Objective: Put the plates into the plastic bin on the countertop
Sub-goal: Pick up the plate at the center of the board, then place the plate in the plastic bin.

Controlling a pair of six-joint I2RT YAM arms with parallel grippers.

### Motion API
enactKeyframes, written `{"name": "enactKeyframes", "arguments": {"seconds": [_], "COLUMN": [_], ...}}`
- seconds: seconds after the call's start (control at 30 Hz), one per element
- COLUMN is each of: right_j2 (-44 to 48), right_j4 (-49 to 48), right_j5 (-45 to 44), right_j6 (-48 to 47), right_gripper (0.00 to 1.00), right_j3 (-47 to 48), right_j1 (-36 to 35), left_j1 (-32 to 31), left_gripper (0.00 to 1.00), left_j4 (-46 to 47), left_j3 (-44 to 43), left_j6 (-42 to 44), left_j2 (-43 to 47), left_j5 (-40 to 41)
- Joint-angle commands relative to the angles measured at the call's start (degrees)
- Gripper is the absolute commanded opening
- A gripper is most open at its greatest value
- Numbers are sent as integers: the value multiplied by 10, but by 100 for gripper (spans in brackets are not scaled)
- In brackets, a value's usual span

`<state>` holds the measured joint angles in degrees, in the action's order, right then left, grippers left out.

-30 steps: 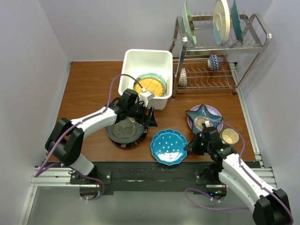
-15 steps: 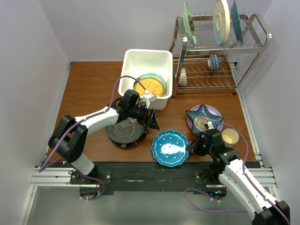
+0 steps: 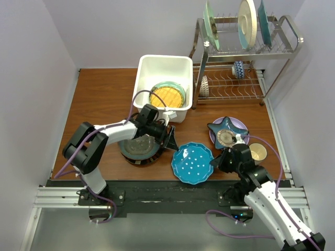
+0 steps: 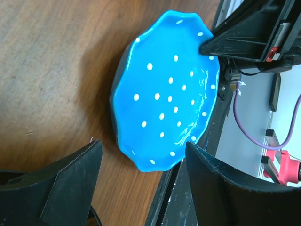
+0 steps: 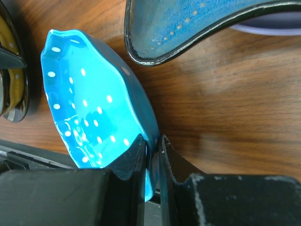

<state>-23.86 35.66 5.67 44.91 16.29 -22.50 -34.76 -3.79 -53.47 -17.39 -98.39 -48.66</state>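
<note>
My right gripper (image 3: 215, 161) (image 5: 151, 147) is shut on the right rim of the blue dotted plate (image 3: 191, 163) (image 5: 87, 106), which is tilted up off the countertop (image 3: 99, 99). In the left wrist view that plate (image 4: 167, 96) lies ahead of my left gripper (image 4: 143, 188), which is open and empty. From above, the left gripper (image 3: 170, 139) hangs over the right edge of a dark teal plate (image 3: 137, 147). The white plastic bin (image 3: 149, 68) holds a yellow grid-patterned plate (image 3: 167, 95) on a mint one. A blue star-shaped plate (image 3: 226, 127) (image 5: 188, 28) rests on a lilac plate (image 5: 277, 26).
A metal wire rack (image 3: 282, 49) at the back right carries large upright plates (image 3: 247, 23). A small cream mug (image 3: 257, 152) stands right of my right arm. The black rail (image 3: 157, 185) runs along the near edge, just below the blue plate.
The right gripper has raised and tipped the blue dotted plate, shifting it slightly right. The left gripper has slid toward the front right, closer to that plate.
</note>
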Motion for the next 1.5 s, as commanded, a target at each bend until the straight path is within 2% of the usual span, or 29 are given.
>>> {"name": "enactKeyframes", "arguments": {"seconds": [0.0,0.6,0.8,1.0,1.1,1.13,1.23,1.47], "right_j2": [12,86,85,87,87,85,84,81], "right_j4": [-64,-89,-81,-79,-80,-80,-78,-76], "right_j5": [20,51,51,47,48,48,45,43], "right_j6": [9,-11,-20,-21,-21,-21,-21,-22], "right_gripper": [0,0,0,0,0,0,0,2], "right_j3": [50,64,71,69,69,69,70,69], "right_j1": [-2,-2,-2,-2,-2,-1,-2,-2], "left_j1": [-7,-16,-23,-26,-27,-27,-29,-33], "left_gripper": [75,72,70,54,34,20,0,0], "left_j4": [29,76,92,86,84,83,77,77], "left_j3": [0,-12,-13,-16,-16,-16,-16,-16], "left_j6": [-2,-24,-34,-31,-27,-27,-21,-18], "left_j2": [-7,-54,-64,-62,-63,-65,-67,-55], "left_j5": [-34,-21,-35,-42,-48,-52,-59,-60]}}
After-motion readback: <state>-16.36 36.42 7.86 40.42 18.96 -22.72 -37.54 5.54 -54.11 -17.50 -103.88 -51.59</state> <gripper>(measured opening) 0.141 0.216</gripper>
